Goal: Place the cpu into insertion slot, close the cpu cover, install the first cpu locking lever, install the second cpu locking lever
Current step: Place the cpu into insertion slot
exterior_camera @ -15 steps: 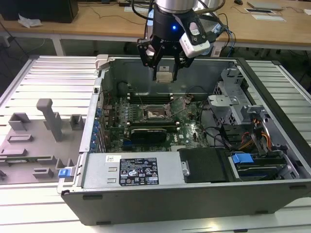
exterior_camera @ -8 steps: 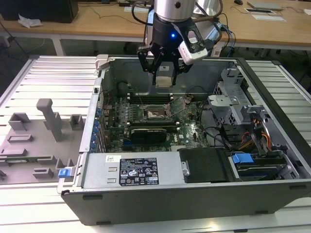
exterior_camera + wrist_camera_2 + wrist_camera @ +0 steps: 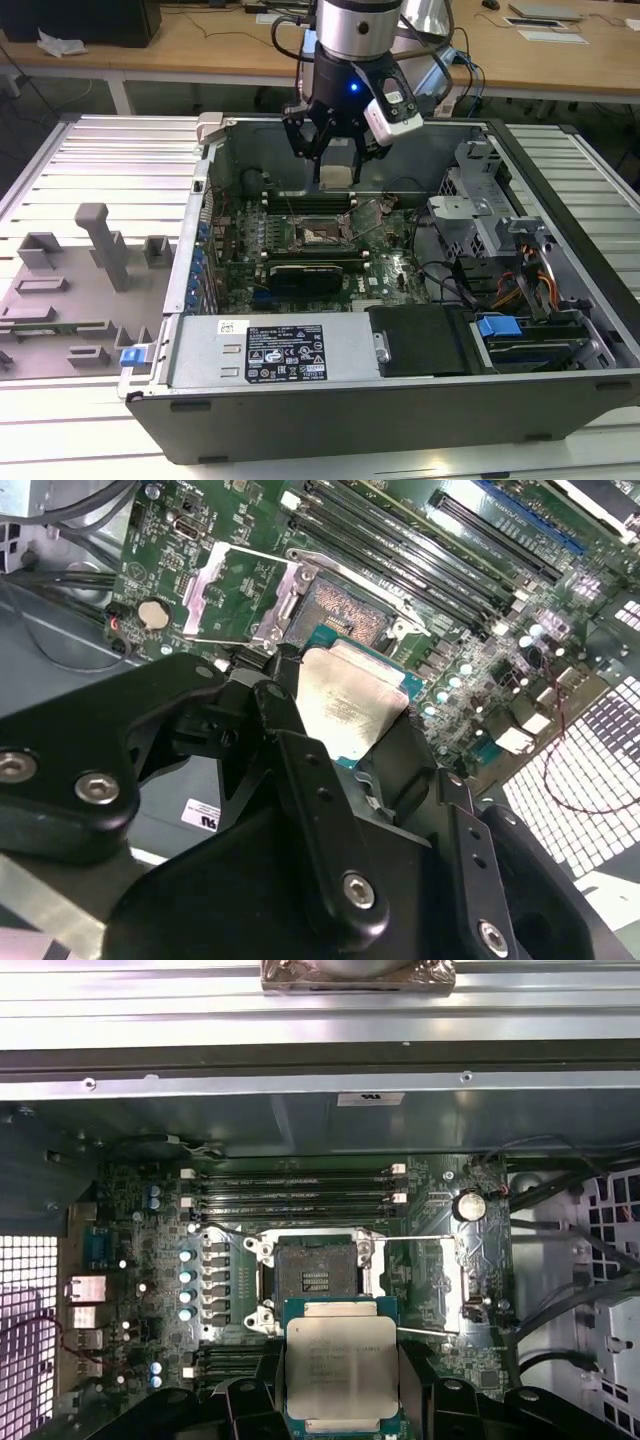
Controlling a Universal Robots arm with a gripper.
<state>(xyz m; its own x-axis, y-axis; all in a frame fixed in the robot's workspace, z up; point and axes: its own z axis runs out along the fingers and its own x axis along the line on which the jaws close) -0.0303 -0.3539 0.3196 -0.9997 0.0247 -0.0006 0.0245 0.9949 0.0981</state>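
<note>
Hanging above the insertion slot (image 3: 315, 1278), clear of it, the cpu (image 3: 342, 1365) is clamped flat by the gripper (image 3: 335, 170); its edges are best kept level and squared with that slot's frame.

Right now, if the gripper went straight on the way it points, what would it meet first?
Likely the open socket or its frame, touched first by the chip that the gripper holds. Depth is unclear, so alignment cannot be judged.
</note>
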